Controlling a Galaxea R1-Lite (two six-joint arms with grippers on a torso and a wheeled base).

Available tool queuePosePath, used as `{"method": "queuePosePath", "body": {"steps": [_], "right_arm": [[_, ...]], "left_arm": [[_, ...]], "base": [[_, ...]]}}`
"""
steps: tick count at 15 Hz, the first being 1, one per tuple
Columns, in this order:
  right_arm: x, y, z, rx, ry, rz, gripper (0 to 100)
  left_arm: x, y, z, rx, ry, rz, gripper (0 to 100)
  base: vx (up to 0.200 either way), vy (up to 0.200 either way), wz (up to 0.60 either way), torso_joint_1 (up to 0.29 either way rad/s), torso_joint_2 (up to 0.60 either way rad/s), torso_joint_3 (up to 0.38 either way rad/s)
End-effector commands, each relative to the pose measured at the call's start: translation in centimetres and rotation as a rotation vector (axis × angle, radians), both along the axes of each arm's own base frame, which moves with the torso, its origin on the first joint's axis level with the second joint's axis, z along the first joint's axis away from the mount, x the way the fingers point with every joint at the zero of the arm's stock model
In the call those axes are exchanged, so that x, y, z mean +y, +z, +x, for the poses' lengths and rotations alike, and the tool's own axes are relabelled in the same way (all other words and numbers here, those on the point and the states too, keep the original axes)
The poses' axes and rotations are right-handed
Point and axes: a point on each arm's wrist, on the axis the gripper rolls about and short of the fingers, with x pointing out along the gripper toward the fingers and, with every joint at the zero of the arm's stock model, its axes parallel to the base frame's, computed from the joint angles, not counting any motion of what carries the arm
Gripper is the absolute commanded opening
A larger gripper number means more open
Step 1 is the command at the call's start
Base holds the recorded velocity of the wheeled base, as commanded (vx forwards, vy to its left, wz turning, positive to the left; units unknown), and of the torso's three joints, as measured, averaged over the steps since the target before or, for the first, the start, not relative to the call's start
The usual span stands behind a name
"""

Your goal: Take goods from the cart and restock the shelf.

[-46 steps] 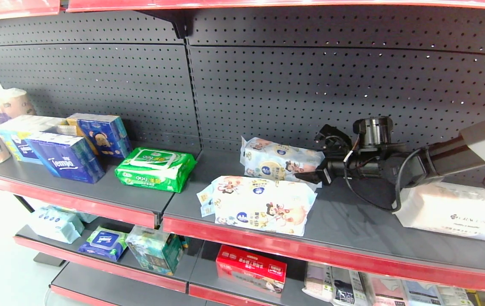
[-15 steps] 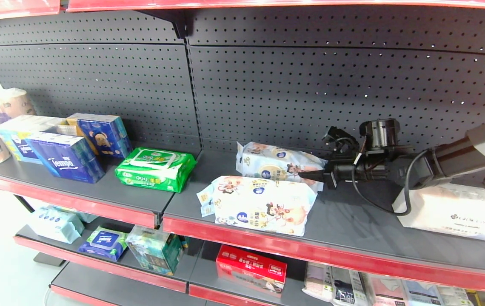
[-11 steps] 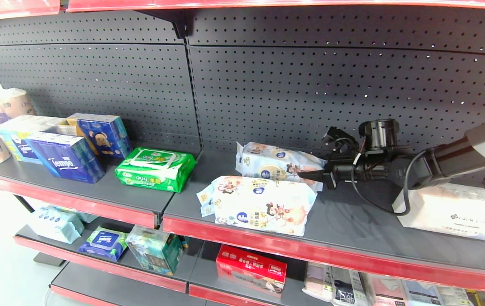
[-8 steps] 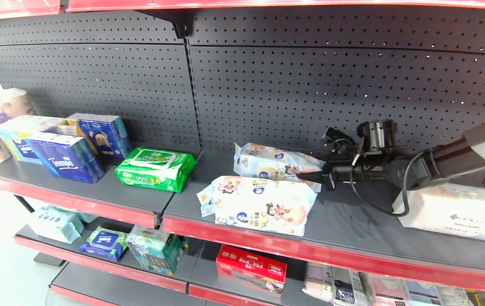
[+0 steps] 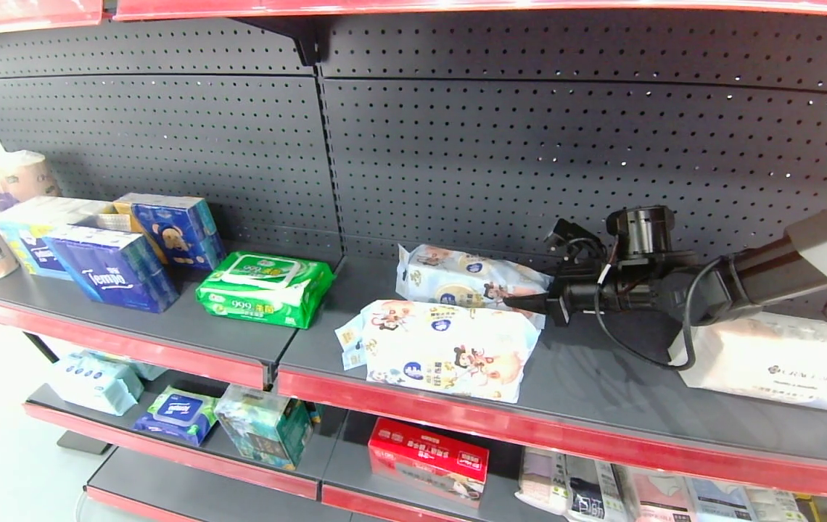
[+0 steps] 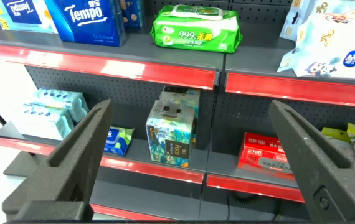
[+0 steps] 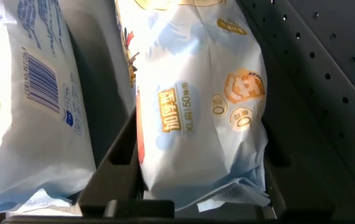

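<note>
Your middle shelf [image 5: 602, 406] carries one white pack [image 5: 776, 362] at right, two cartoon-print packs at centre and one green wipes pack [image 5: 265, 286] at left. Your right gripper [image 5: 519, 301] clamps the far cartoon-print pack [image 5: 457, 279], which lies beside the pegboard [image 5: 493, 145], apparently to seat it behind the near cartoon-print pack [image 5: 450, 348]. Your left gripper [image 6: 190, 109] gapes, holding nothing.

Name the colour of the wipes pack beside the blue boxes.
Green wipes pack; clearest in head view.

Right gripper [image 5: 524, 301] jaws on end of rear cartoon pack [image 5: 457, 274] on shelf [image 5: 602, 391]; front cartoon pack [image 5: 450, 349] just beside.
</note>
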Motion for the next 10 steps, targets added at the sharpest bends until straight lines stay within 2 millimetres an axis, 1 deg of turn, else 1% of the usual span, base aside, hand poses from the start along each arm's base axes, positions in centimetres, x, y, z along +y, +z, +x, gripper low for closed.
{"method": "queuePosePath", "body": {"steps": [1,4,8,10], "right_arm": [[0.0,-0.2,0.1,0.004,-0.001,-0.001,100],[-0.7,0.3,-0.1,-0.005,-0.017,0.001,100],[-2.1,1.9,-0.8,-0.030,-0.051,0.009,100],[-2.3,2.2,-1.2,-0.032,-0.055,0.007,100]], "left_arm": [[0.0,0.0,0.0,0.000,0.000,-0.001,100],[0.0,0.0,0.0,0.000,0.000,-0.001,100],[0.0,0.0,0.0,0.000,0.000,-0.001,100],[0.0,0.0,0.0,0.000,0.000,-0.001,100]], "base": [[0.000,0.000,0.00,0.000,0.00,0.000],[0.000,0.000,0.00,0.000,0.00,0.000],[0.000,0.000,0.00,0.000,0.00,0.000],[0.000,0.000,0.00,0.000,0.00,0.000]]}}
